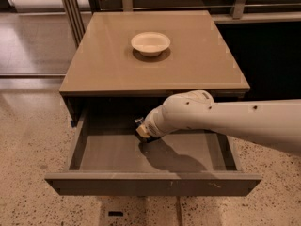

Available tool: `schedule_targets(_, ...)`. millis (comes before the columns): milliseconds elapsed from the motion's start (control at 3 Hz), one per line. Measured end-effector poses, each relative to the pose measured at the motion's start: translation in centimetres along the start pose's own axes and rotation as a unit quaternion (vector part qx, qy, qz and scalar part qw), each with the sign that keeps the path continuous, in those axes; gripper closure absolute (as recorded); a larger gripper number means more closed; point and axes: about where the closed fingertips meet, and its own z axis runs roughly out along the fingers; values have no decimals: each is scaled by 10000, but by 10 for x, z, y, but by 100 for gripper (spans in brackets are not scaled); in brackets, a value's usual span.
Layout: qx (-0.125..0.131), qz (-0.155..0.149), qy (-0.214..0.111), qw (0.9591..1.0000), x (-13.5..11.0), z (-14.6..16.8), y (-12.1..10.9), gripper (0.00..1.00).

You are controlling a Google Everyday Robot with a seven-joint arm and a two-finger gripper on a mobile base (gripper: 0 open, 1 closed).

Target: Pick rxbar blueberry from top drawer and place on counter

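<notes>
The top drawer [108,154] stands pulled open below the counter [103,65], its grey inside showing. My white arm reaches in from the right, and my gripper [142,130] is low inside the drawer near its back middle, mostly hidden by the wrist. The rxbar blueberry is held in my gripper, mostly hidden from view; I see no dark bar on the drawer floor or the counter.
A pale bowl [150,43] sits on the counter toward the back. Speckled terrazzo floor [28,140] surrounds the cabinet. A dark opening lies to the right of the cabinet, and metal rails run along the back.
</notes>
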Motion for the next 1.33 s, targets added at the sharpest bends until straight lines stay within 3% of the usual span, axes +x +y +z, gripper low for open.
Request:
schedule_targets(333,-547,175,-485,9972,-21,-19,25,100)
schedule_targets(667,-833,226,-817,9929,-29,-37,45,100)
schedule_targets(1000,-833,226,-817,9929,-29,-37,45,100)
schedule_targets(1333,-917,94,-849,9921,-33,-57,43,100)
